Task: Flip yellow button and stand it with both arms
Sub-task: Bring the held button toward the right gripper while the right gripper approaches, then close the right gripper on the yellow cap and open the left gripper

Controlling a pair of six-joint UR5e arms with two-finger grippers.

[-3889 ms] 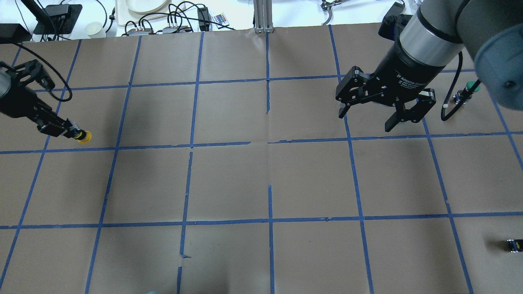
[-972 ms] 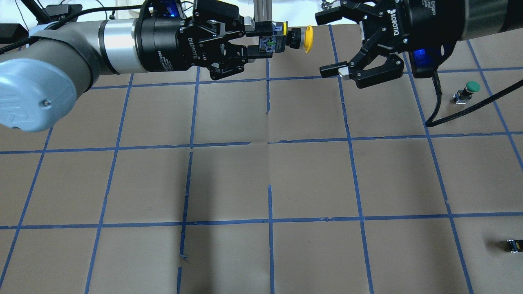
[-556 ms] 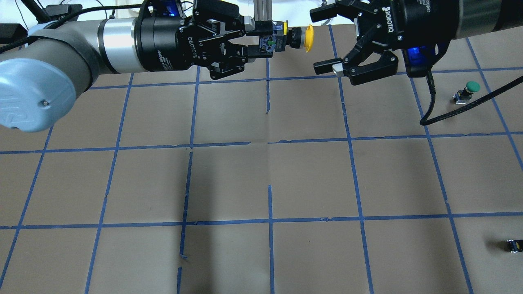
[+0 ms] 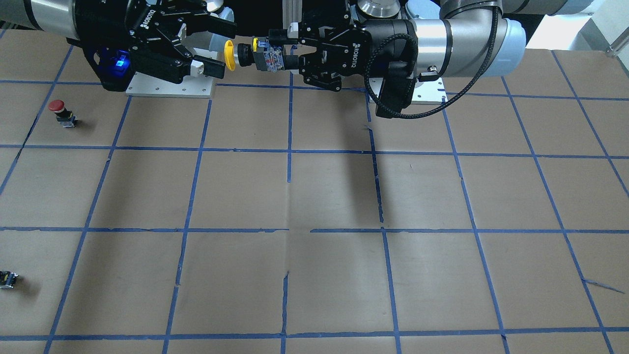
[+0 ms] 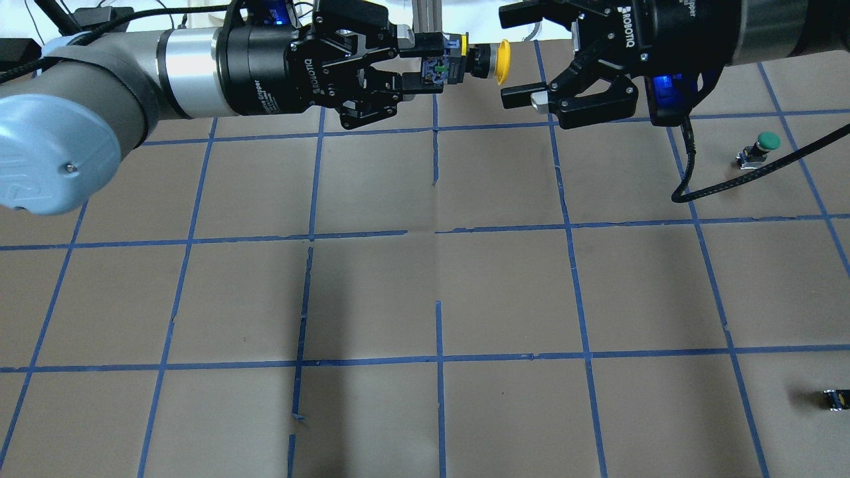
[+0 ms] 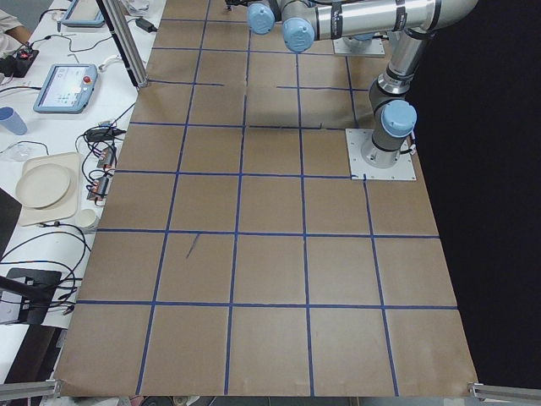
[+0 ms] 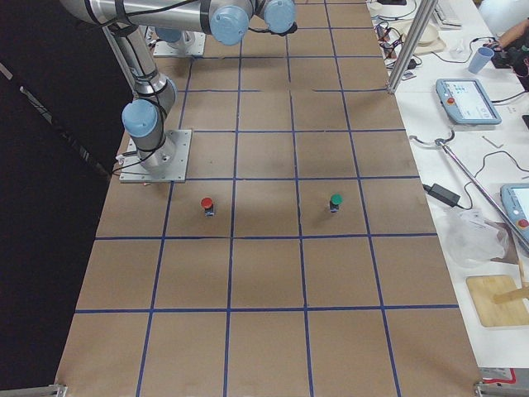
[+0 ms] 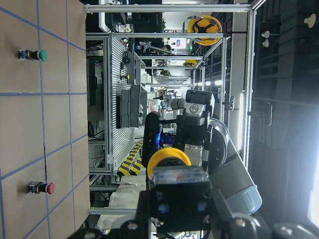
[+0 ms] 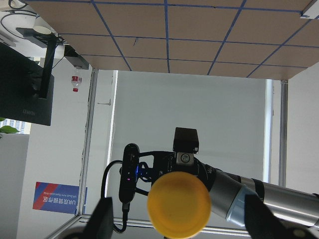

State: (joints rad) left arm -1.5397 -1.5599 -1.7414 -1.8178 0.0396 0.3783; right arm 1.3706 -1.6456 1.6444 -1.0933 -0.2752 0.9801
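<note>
Sliding left since a moment ago, the right gripper [image 5: 512,56] has drawn level with the cap of the yellow button [image 5: 475,58]. From the left of the overhead view, the left arm [image 5: 99,79] stretches level along the far side of the bench [image 5: 505,285], wrist horizontal. The left gripper [image 5: 425,62] pinches the button's blocky base, holding it sideways in mid-air, cap pointing right. Facing it, the right gripper is spread wide, one finger either side of the cap and clear of it; the right wrist camera shows the cap centred between them. The right arm [image 5: 764,26] enters horizontally from the upper right. Farther right, a green button [image 5: 764,145] stands on the bench, and a red button stands near the edge.
</note>
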